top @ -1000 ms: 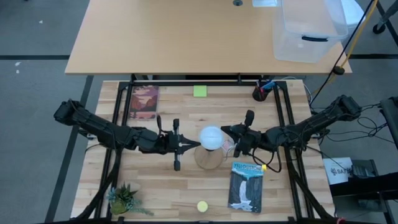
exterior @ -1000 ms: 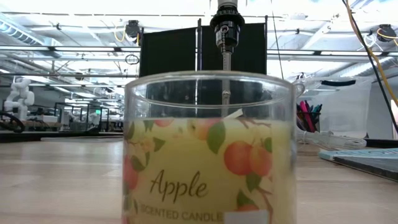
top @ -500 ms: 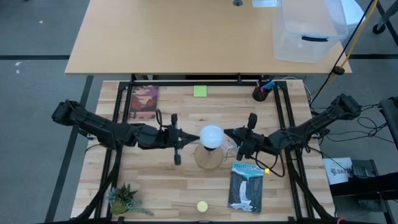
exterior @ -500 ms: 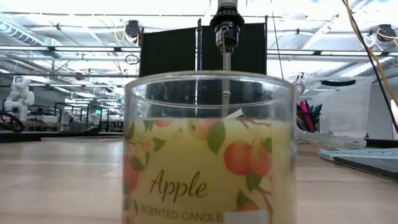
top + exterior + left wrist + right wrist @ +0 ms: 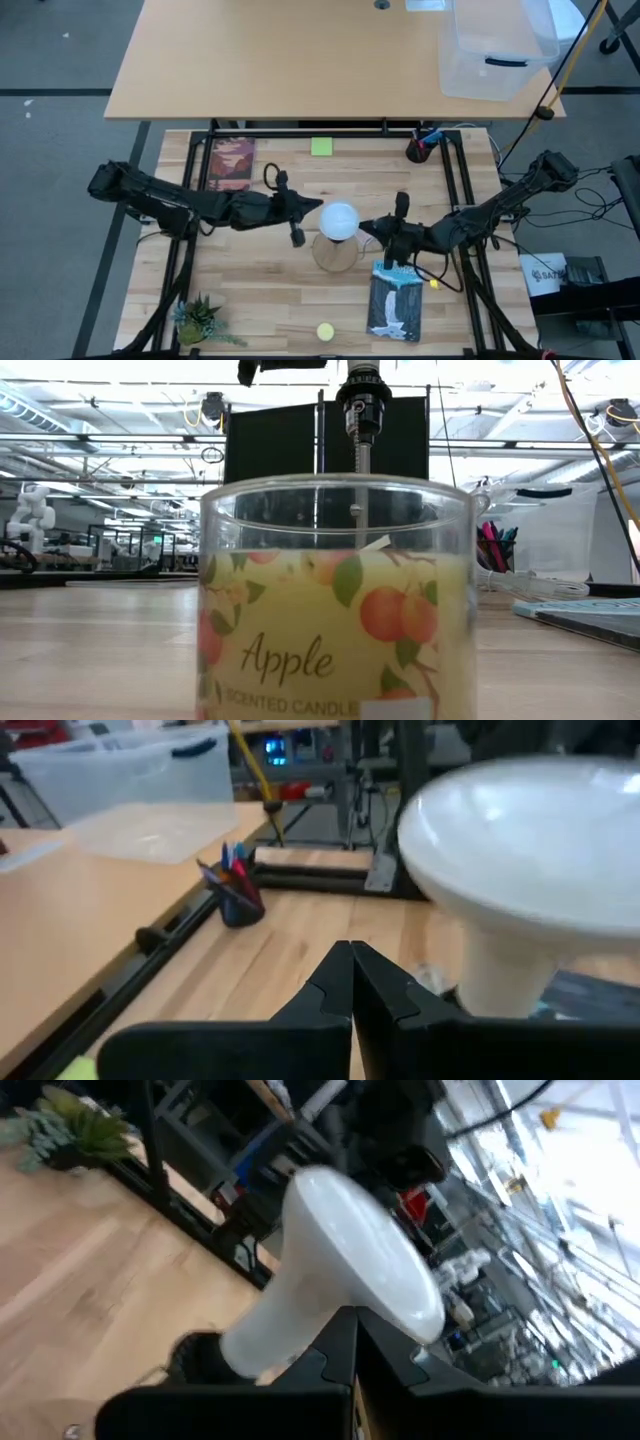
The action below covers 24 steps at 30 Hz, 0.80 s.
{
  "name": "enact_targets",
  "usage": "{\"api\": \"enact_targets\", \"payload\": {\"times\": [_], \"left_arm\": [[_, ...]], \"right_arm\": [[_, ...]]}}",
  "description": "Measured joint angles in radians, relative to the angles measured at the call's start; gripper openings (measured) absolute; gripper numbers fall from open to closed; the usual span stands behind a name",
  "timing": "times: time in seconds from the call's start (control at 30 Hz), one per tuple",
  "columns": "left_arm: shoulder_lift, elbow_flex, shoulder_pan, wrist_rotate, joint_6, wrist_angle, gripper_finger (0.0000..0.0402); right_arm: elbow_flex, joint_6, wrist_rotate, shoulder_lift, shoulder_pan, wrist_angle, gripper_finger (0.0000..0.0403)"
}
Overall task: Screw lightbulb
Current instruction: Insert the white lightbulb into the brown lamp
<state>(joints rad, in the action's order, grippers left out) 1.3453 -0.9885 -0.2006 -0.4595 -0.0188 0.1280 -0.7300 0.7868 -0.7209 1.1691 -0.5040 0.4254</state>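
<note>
The white frosted lightbulb (image 5: 339, 220) stands neck down in the black socket (image 5: 195, 1355) of the round wooden base (image 5: 337, 254) at the table's middle. My left gripper (image 5: 320, 205) is shut, and its tips lie just off the bulb's far-left side. In the left wrist view, the left gripper (image 5: 351, 950) is beside the lightbulb (image 5: 530, 850), with a gap showing. My right gripper (image 5: 362, 226) is shut at the bulb's right side. In the right wrist view, the right gripper (image 5: 352, 1316) reaches the lightbulb (image 5: 350, 1260) where it tapers. My right gripper's shut fingertips (image 5: 340, 1330) come level from the table's right at the bulb's taper (image 5: 300, 1305), below the globe. I cannot tell whether they touch it. My left gripper touches nothing that shows.
Books lie at the far left (image 5: 231, 163) and near right (image 5: 394, 300). There is a green note (image 5: 321, 146), a pen cup (image 5: 418, 150), a small plant (image 5: 200, 320) and a yellow candle jar (image 5: 325, 331). The candle jar (image 5: 335, 610) fills the low view.
My left gripper has swung toward the table's far edge, from the bulb's left to its far-left side. My right gripper has swung toward the near edge, from the bulb's far right to its right. Both stayed shut. The bulb has kept its place.
</note>
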Motion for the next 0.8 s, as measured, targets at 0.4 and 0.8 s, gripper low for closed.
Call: {"api": "enact_targets", "payload": {"times": [0.4,0.8], "left_arm": [[-0.088,-0.001,-0.124,0.025,0.134,0.094,0.0],[-0.025,0.0,-0.144,0.079,0.117,0.118,0.0]], "right_arm": [[0.0,-0.059,-0.041,0.0,0.026,-0.066,0.0],[0.0,0.019,-0.032,-0.001,0.109,0.028,0.0]]}}
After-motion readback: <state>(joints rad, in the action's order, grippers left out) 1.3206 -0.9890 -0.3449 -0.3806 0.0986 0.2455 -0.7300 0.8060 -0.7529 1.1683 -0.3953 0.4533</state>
